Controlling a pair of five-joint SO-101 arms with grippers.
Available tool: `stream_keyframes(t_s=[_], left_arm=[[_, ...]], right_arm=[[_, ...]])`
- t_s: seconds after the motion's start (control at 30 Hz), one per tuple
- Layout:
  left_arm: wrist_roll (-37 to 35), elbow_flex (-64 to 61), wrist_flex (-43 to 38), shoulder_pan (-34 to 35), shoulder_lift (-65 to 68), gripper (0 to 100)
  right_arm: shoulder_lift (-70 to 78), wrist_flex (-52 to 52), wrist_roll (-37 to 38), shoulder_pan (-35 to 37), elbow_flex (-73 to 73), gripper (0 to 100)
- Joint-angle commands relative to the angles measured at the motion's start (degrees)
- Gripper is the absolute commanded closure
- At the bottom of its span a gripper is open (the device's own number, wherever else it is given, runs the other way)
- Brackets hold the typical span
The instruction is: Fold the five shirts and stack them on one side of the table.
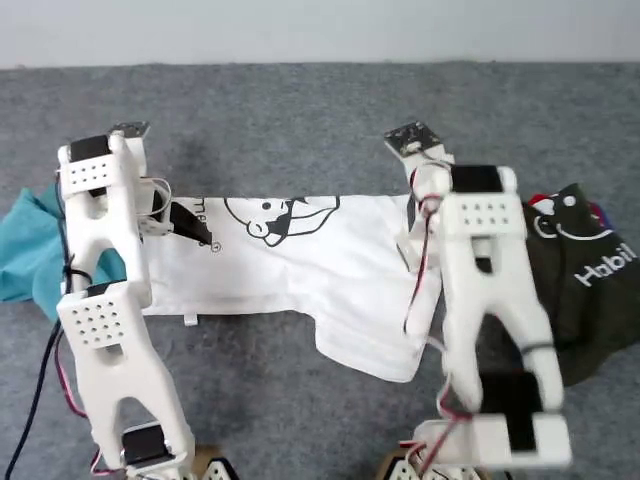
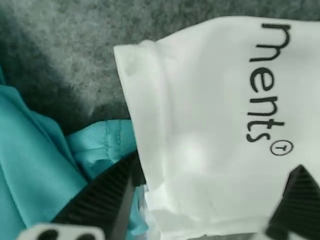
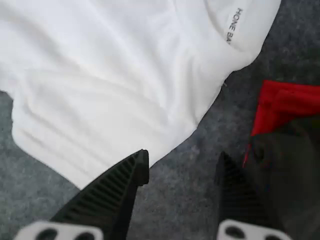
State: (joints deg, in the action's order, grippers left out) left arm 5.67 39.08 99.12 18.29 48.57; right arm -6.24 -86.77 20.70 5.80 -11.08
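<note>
On the grey, felt-like surface (image 1: 300,110) a white shirt (image 1: 300,260) lies spread between the two arms, smooth cotton with soft creases, a black line drawing printed near its far edge and one rounded lobe sagging toward the near side. The left arm (image 1: 105,260) stands bent over the shirt's left end, wrist turned down. The left end effector (image 2: 217,165) is spread wide, its ribbed black fingers (image 2: 107,192) on either side of the shirt's folded, hemmed corner, not clamped on it. Just beside that corner lies a crumpled teal shirt (image 1: 30,250), its stitched edge tucked against the white cloth.

The right arm (image 1: 490,290) leans forward over the shirt's right end. The right end effector (image 3: 182,155) hangs with its jaws parted above bare surface, close to the white shirt's rounded edge – holding nothing. To its right a dark shirt (image 1: 580,290) with white lettering sits bunched, with red cloth (image 3: 285,105) showing at its edge.
</note>
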Motion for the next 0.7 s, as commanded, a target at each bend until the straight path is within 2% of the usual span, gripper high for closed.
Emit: stream_keyframes(t_s=[0.0, 0.17, 0.33, 0.47, 0.67], left_arm=[[-0.8, -0.3, 1.5, -0.6, -4.9, 59], [-0.8, -6.0, 1.5, -0.4, -14.9, 62], [-0.7, -18.9, 1.5, -0.5, -30.1, 62], [-0.5, -27.1, 1.4, -0.4, -42.4, 62], [-0.6, -37.8, 1.3, -0.4, -54.2, 62]], right_arm=[[-9.4, -1.3, 3.7, 3.6, -9.8, 77.2], [-17.5, 7.5, 10.0, 5.9, -32.2, 77.2], [-21.9, 16.0, 15.9, 5.8, -46.3, 77.2], [-22.6, 20.2, 16.2, 6.2, -51.0, 77.6], [-22.7, 21.1, 16.2, 6.3, -49.3, 89.8]])
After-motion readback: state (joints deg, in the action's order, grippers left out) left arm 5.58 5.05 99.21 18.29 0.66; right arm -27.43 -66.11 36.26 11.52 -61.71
